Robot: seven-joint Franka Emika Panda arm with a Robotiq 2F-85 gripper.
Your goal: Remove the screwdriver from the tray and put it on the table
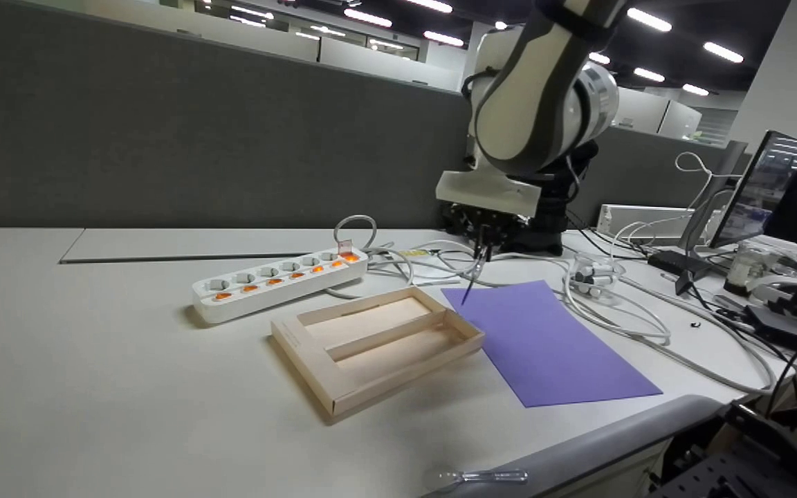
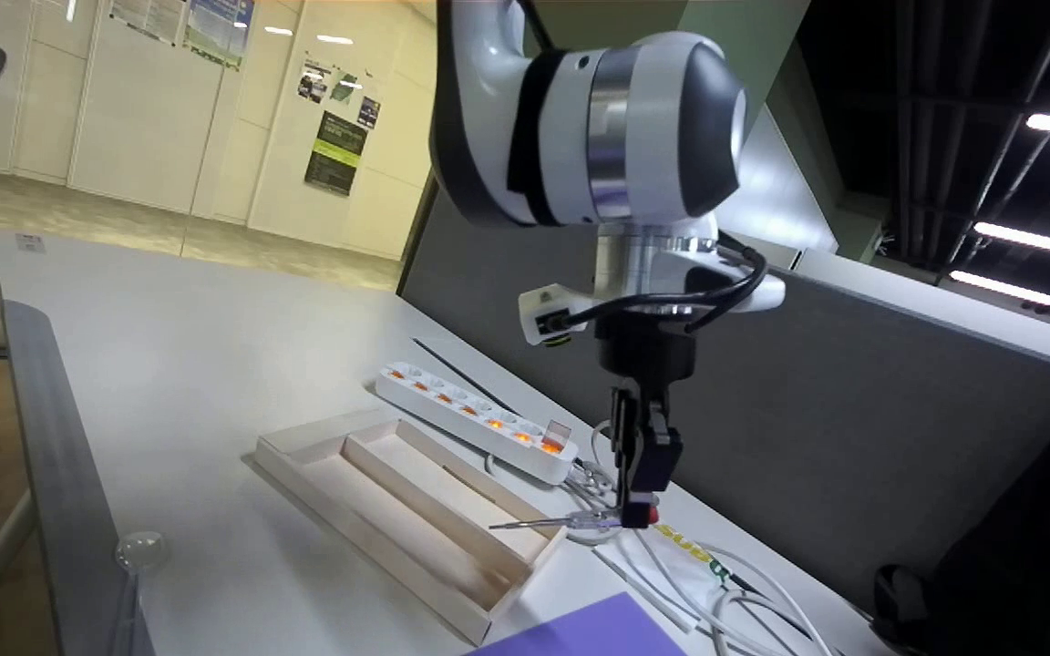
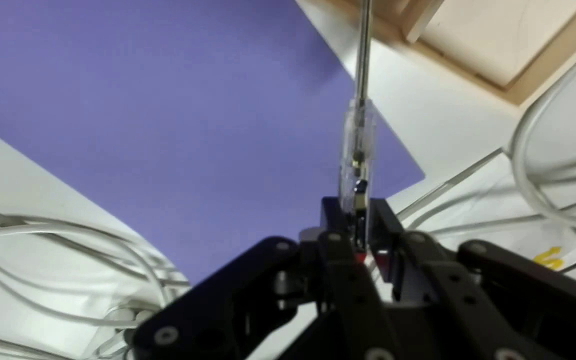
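The screwdriver has a clear handle and thin metal shaft; it shows in both exterior views [image 1: 469,289] [image 2: 591,519] and the wrist view [image 3: 357,130]. My gripper [image 1: 483,250] is shut on the handle's end, as an exterior view [image 2: 639,512] and the wrist view [image 3: 359,217] show. The screwdriver is in the air, outside the tray's near-robot end, its shaft pointing toward the tray. Its tip is cut off in the wrist view. The light-wood tray [image 1: 308,377] [image 2: 438,499] has two long compartments with nothing visible in them. It rests on the grey-white table [image 1: 129,394].
A purple sheet [image 1: 544,339] lies beside the tray, partly under the gripper in the wrist view [image 3: 168,115]. A white power strip [image 1: 281,287] [image 2: 470,419] stands behind the tray. White cables [image 1: 620,325] lie around the robot base. A clear object [image 1: 485,476] is at the front edge.
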